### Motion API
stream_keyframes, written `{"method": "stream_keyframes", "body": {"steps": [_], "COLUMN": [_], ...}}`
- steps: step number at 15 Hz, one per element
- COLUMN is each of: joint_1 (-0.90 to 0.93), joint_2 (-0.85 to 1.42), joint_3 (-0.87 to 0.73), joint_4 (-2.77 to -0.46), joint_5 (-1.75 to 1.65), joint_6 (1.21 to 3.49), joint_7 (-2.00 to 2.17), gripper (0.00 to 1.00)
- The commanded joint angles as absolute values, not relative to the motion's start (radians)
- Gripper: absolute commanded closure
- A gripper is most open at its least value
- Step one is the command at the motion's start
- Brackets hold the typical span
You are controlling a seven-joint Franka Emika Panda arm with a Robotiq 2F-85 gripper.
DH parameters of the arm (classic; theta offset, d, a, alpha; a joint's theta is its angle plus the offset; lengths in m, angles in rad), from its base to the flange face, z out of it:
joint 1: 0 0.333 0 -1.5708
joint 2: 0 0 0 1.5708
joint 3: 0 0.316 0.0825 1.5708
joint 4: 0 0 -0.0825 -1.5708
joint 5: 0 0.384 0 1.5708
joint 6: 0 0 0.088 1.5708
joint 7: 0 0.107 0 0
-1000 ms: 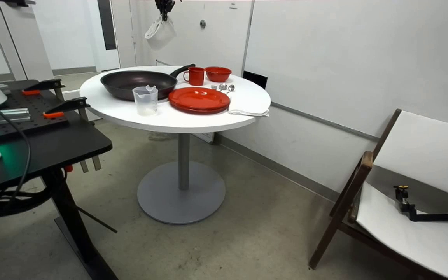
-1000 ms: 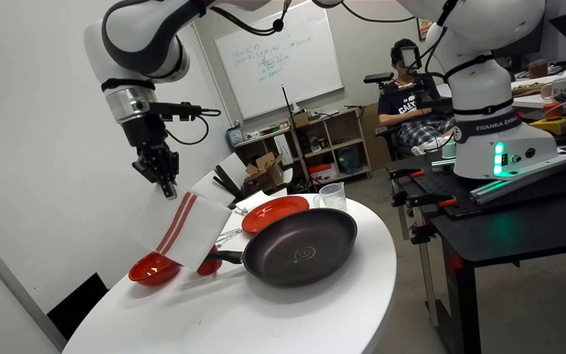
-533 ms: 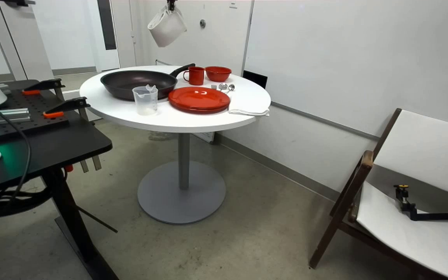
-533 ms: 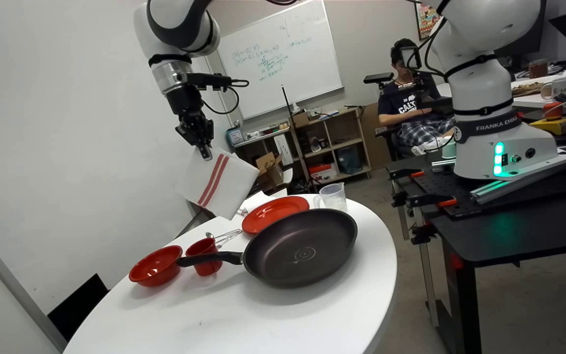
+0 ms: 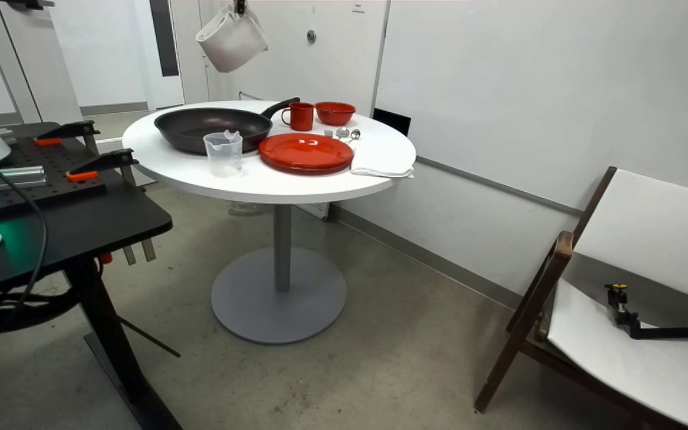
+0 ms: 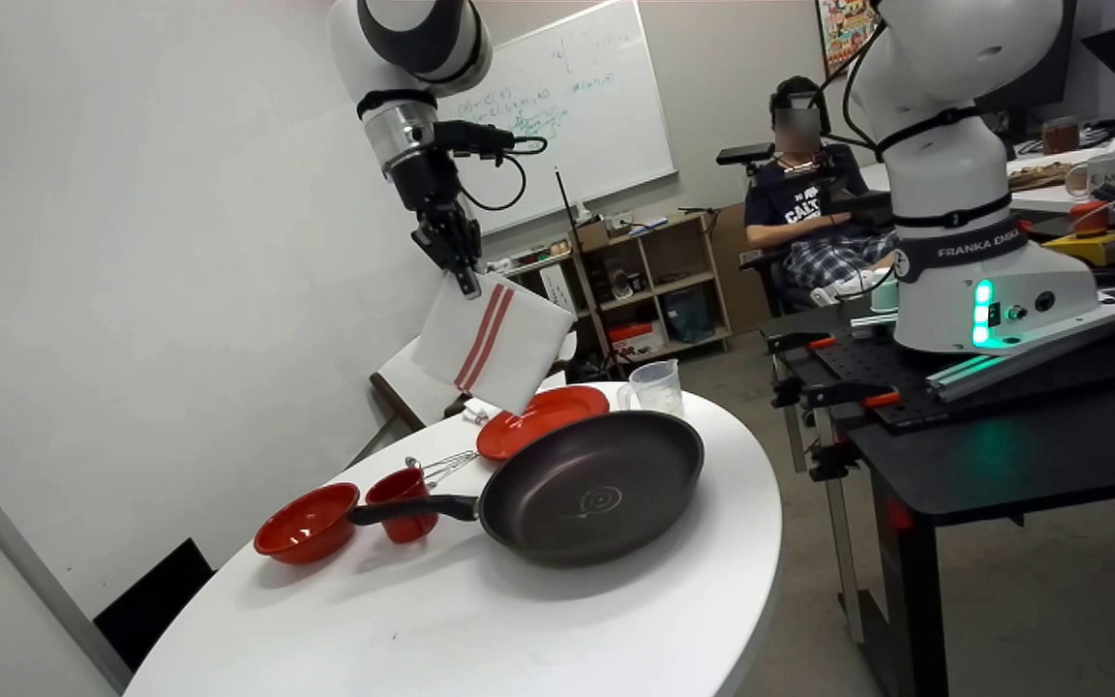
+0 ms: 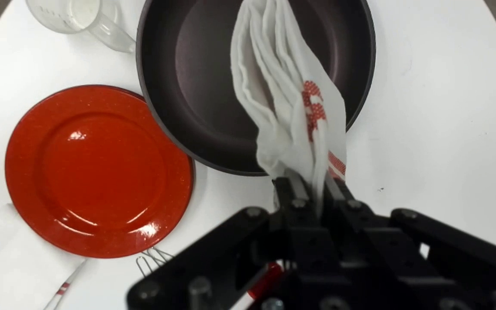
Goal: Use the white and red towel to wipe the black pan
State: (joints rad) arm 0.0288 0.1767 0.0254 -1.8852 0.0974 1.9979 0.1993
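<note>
Black pan (image 6: 591, 494) sits upright on the round white table (image 6: 519, 629), a circular print showing on its inner floor. The red bowl (image 6: 306, 528) shows its glossy inside; what the red mug (image 5: 302, 117) and clear measuring cup (image 5: 223, 156) hold is hard to tell. Pinched in the gripper (image 7: 316, 191), a white towel (image 6: 524, 348) with red stripes hangs above the table. It is higher and nearer the robot's base (image 6: 935, 300) than a second ago; the mug and the pan's handle (image 6: 417, 507), partly hidden behind it then in an exterior view, now show. In the wrist view the pan's rim overlaps the stacked red plates (image 7: 101, 168), touching or not I cannot tell, and the cup stands just beside it. From the pan's opposite side, open tabletop runs to the table's curved edge.
</note>
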Motion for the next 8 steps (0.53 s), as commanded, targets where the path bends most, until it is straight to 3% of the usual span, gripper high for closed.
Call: {"method": "stream_keyframes", "body": {"steps": [1, 8], "joint_1": [0.025, 0.028], "joint_2": [0.088, 0.096], "joint_3": [0.024, 0.027], "joint_4": [-2.039, -2.169], "joint_5": [0.131, 0.136], "joint_6": [2.084, 2.235], "joint_7": [0.170, 0.152], "gripper": [0.97, 0.97]}}
